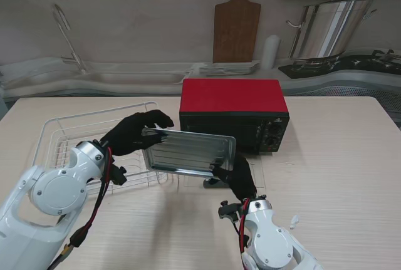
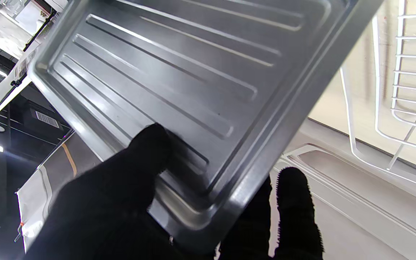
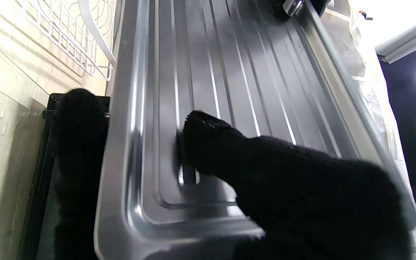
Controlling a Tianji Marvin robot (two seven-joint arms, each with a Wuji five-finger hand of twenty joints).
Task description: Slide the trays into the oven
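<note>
1. The tray is held in the air at the frame's centre, tilted, its long axis running left to right.
2. The left hand is opening around its left end; the right hand clamps its lower right corner.
3. The red oven sits just behind, upper centre, door folded down, so the tray must level and travel away from me.

Each robot hand is covered by a black knit glove; glossy white arm shells are trailed by red and black cables.
</note>
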